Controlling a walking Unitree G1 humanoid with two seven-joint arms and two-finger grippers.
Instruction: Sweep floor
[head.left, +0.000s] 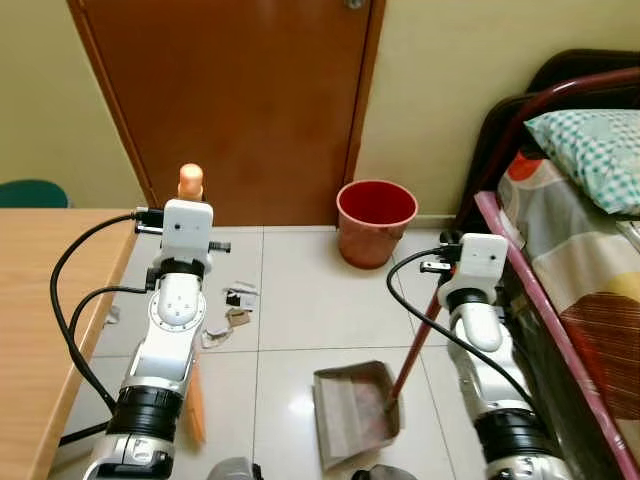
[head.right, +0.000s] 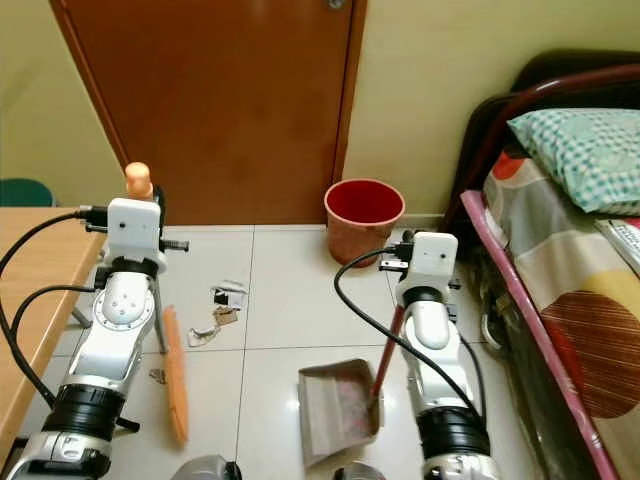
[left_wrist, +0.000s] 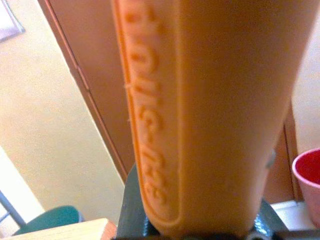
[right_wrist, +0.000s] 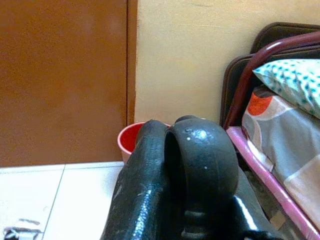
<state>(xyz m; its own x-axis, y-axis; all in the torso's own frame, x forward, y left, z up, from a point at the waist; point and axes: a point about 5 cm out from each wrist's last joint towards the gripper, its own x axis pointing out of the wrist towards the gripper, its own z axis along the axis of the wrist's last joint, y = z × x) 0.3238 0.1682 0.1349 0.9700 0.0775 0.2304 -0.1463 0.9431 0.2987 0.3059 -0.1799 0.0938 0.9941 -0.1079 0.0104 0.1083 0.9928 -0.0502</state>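
Two silver arms reach forward: the left gripper (left_wrist: 200, 232) pinches one orange plastic broom (head.right: 176, 385) upright, the right gripper (right_wrist: 172, 150) clamps the red handle of one grey dustpan (head.left: 352, 410) on white tiles, beside several paper scraps (head.left: 232, 308) and one red bucket (head.left: 376, 222).
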